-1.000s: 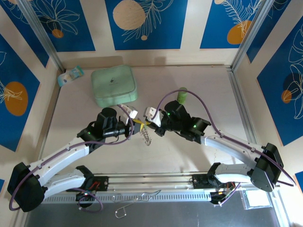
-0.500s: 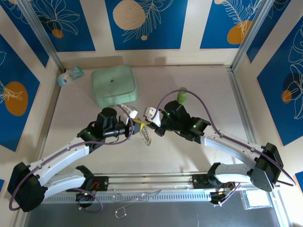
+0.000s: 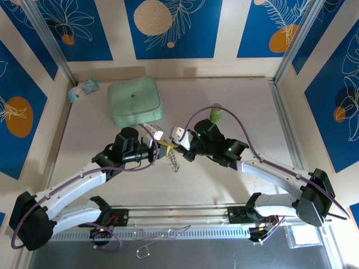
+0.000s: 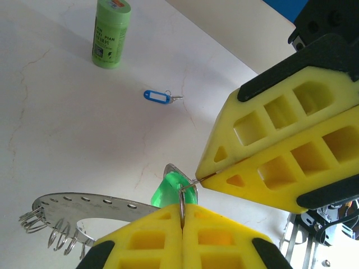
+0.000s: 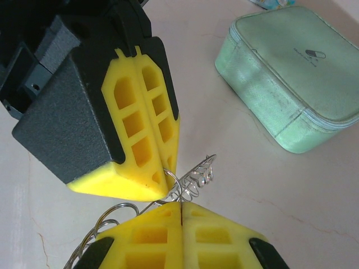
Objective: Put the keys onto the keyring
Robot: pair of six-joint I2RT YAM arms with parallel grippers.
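Barely visible green key (image 4: 167, 191) (head only) in closed left gripper (image 4: 183, 209); right gripper (image 5: 180, 207) closed.

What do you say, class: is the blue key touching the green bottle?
Apart. The left wrist view shows bare table between the blue key and the green bottle.

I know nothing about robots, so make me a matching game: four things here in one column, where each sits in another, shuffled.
Things:
1 blue key
2 green key
3 green bottle
4 mint case

Places:
A standing upright on the table
B raised where the left end effector and the right end effector meet
C at the table's back left
D lying flat not far from the bottle

Pairs: 1-D, 2-B, 3-A, 4-C
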